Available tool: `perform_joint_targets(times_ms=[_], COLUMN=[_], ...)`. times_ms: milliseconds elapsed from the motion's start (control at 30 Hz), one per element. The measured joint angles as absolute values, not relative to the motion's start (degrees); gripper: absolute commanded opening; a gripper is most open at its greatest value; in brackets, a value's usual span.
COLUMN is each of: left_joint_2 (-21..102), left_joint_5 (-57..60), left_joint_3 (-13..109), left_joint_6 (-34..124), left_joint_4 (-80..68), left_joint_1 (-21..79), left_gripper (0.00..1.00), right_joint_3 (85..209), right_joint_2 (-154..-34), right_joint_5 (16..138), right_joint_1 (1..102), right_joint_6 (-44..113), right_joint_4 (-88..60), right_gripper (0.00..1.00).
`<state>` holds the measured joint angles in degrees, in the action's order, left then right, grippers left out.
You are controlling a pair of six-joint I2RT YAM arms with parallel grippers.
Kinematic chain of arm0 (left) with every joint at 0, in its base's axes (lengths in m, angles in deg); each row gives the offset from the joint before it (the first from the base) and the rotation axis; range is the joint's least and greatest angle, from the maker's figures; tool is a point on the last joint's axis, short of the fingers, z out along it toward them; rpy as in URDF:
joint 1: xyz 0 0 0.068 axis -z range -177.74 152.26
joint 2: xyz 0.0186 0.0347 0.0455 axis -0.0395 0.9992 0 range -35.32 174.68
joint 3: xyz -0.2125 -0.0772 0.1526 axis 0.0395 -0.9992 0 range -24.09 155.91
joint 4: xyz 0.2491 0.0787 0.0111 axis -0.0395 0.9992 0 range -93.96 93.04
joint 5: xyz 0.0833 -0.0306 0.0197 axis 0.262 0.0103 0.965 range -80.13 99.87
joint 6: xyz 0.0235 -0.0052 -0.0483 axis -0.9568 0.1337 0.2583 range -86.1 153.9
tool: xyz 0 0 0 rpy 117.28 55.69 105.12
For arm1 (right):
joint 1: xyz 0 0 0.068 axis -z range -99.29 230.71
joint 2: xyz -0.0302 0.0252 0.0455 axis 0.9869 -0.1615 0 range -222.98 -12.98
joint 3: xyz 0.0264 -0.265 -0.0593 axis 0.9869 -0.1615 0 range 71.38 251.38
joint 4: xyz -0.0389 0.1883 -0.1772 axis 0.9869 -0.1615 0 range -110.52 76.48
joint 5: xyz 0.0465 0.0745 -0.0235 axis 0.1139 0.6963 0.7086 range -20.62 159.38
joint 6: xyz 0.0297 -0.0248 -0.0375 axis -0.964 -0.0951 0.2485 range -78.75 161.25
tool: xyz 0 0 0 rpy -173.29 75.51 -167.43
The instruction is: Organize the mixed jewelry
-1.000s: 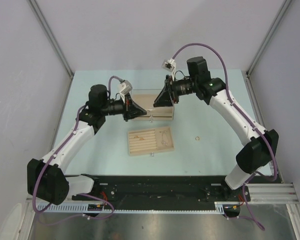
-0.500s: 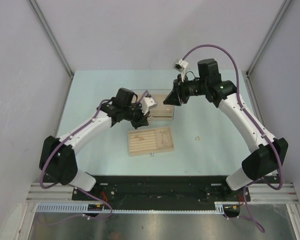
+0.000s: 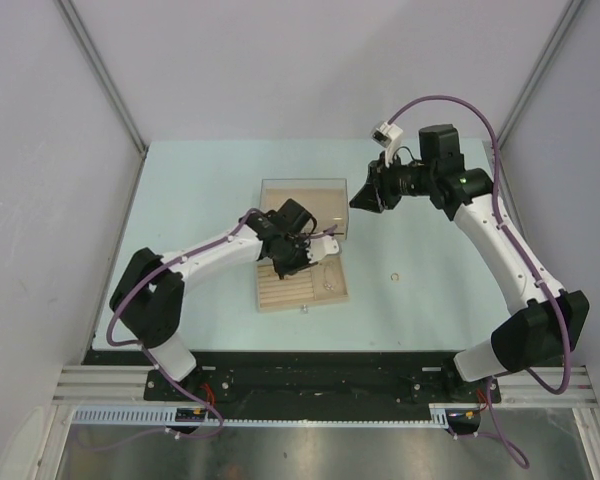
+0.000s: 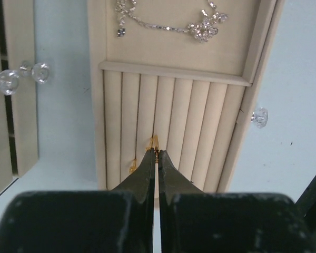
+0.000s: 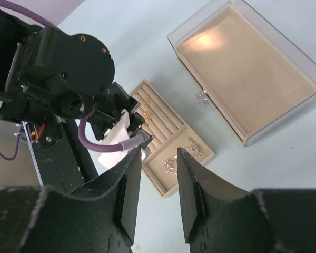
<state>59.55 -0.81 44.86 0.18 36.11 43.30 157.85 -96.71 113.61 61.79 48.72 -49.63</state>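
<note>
While left hand point(image 4: 156, 153) reaches down over slotted tray point(image 4: 221, 132), fingers pressed together, right hand point(image 5: 159, 155) hovers spread.

Three gold rings point(image 3: 393, 276), one silvery chain point(image 4: 163, 26), one tray point(image 4: 259, 47).

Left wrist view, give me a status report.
Left gripper shut on gold ring at tray slots. Right gripper open, empty. Chain in tray. Nothing blocking.
</note>
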Motion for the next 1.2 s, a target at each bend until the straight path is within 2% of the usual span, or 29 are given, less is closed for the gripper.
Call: perform_joint_targets(times_ms=[400, 1200], left_joint_2=[64.18, 67.87], left_joint_5=[3.78, 4.83], left_joint_3=[45.04, 46.15], left_joint_6=[-1.11, -1.11], left_joint_4=[37.32, 37.29], left_joint_1=[46.58, 47.63], left_gripper=[0.0, 0.0], right_joint_3=[153.83, 151.84], right_joint_2=[-96.14, -95.46], right_joint_5=[113.8, 114.9], right_joint_1=[63.65, 65.22], right_joint_6=[49.18, 49.96], right_joint_4=[-49.9, -49.98], right_gripper=[0.36, 0.36])
